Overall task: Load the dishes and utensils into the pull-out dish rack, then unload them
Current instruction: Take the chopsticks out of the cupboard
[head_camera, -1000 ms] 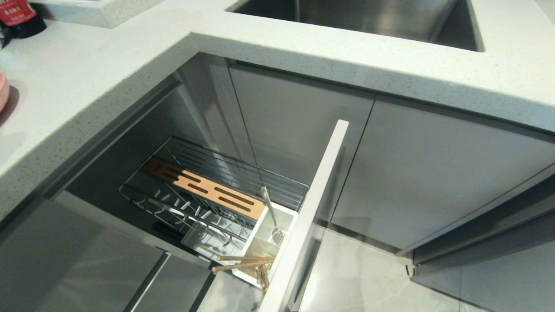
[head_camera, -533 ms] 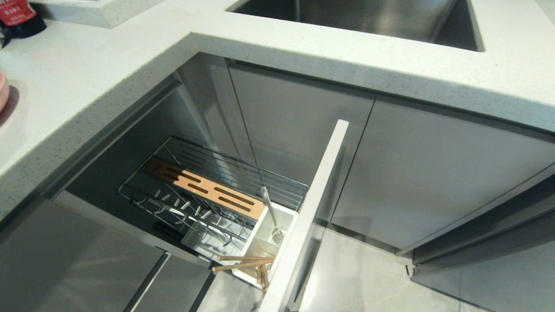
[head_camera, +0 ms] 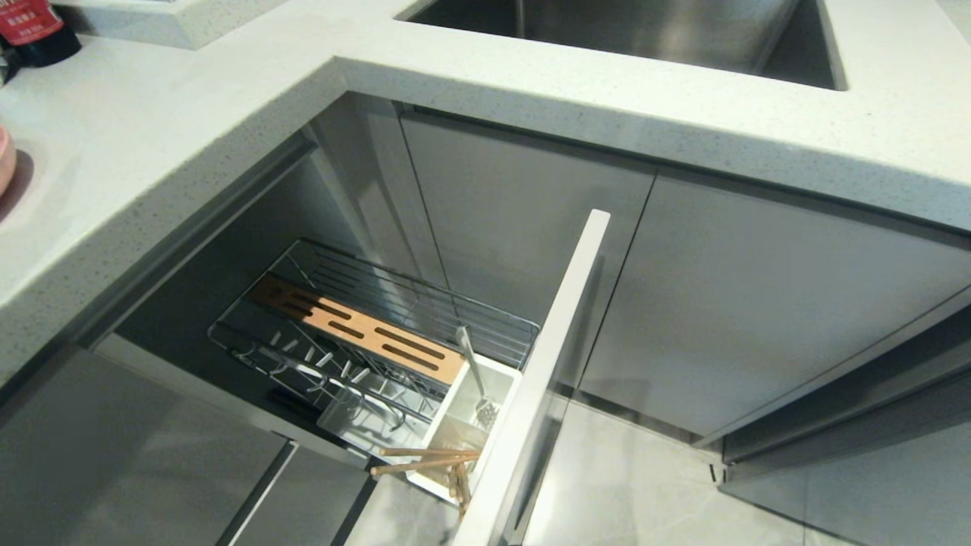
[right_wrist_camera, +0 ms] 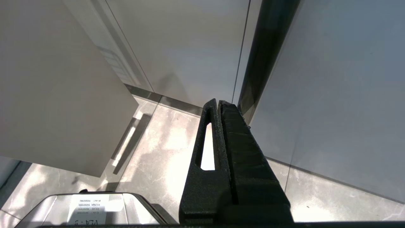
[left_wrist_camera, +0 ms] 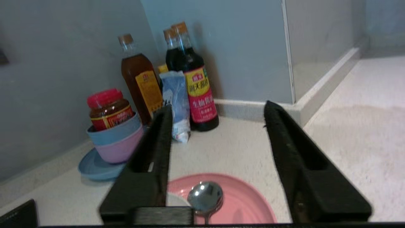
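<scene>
Hovering over the counter with its jaws spread and nothing between them, the left gripper (left_wrist_camera: pixel 218 152) points about level over the pink plate (left_wrist_camera: pixel 240 202). A silver spoon (left_wrist_camera: pixel 205 198) rests on that plate, bowl up, with a sliver of something white just beside it at the gripper's base. Farther along the counter (left_wrist_camera: pixel 348 133) stacked blue and pink bowls (left_wrist_camera: pixel 115 142) sit on a grey-blue plate (left_wrist_camera: pixel 95 166), a red-lidded jar (left_wrist_camera: pixel 107 107) in the top bowl, and behind them sauce bottles (left_wrist_camera: pixel 193 79) stand against the wall.

In the head view the pull-out dish rack (head_camera: pixel 364 334) stands drawn out below the counter; its white caddy (head_camera: pixel 463 425) holds the chopsticks (head_camera: pixel 428 457) and a slim metal utensil (head_camera: pixel 472 371) leaning upright. The plate prongs are bare. The right gripper (right_wrist_camera: pixel 220 126) hangs low near the floor by the cabinet doors, fingers pressed together.
</scene>
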Robot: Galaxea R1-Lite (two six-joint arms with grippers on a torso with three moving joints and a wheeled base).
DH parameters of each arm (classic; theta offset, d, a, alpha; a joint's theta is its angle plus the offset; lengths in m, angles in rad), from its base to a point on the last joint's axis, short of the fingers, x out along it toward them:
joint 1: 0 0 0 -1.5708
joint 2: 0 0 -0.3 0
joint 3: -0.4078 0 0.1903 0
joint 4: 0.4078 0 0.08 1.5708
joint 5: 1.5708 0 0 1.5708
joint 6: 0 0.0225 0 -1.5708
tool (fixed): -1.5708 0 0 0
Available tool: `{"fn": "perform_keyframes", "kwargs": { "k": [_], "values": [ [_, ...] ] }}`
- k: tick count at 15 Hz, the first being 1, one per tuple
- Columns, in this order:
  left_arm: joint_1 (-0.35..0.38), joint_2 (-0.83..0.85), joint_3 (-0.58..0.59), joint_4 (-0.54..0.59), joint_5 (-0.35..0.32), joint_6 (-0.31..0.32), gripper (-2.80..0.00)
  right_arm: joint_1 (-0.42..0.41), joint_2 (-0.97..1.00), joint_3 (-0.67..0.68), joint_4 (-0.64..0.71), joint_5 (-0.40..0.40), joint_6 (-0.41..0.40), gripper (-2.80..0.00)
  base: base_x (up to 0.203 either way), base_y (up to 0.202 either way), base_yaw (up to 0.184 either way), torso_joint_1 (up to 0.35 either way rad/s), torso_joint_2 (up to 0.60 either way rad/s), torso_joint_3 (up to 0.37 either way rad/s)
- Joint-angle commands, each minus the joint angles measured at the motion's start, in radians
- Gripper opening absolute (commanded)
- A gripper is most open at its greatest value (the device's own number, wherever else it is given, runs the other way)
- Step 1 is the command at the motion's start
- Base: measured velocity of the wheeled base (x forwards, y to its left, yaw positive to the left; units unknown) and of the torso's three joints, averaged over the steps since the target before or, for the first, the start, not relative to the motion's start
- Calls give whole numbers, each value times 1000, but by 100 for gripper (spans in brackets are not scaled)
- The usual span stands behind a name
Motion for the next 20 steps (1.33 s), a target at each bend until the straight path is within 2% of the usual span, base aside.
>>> {"fn": "perform_keyframes", "kwargs": {
  "k": [1,4,6,7,8,10,12,17,20],
  "values": [
    [-25,-4,-116,79,22,-3,-280,0,0,0,0,0,0,-280,0,0,0,0,0,0],
    [-124,17,-344,283,155,-37,-280,0,0,0,0,-1,0,-280,0,0,0,0,0,0],
    [-228,50,-508,445,284,-94,-280,0,0,0,0,-1,0,-280,0,0,0,0,0,0],
    [-289,81,-579,527,371,-136,-280,0,0,0,0,0,0,-280,0,0,0,0,0,0],
    [-353,117,-624,585,457,-183,-280,0,0,0,0,0,0,-280,0,0,0,0,0,0],
    [-485,156,-651,652,559,-252,-280,1,0,0,0,0,0,-280,0,0,0,0,0,0],
    [-607,205,-653,697,611,-299,-280,0,0,0,0,0,0,-280,0,0,0,0,0,0],
    [-885,291,-640,846,640,-399,-280,0,0,0,0,-1,0,-280,0,0,0,0,0,0],
    [-998,348,-621,974,650,-450,-280,0,0,0,0,-1,0,-280,0,0,0,0,0,0]
  ]
}}
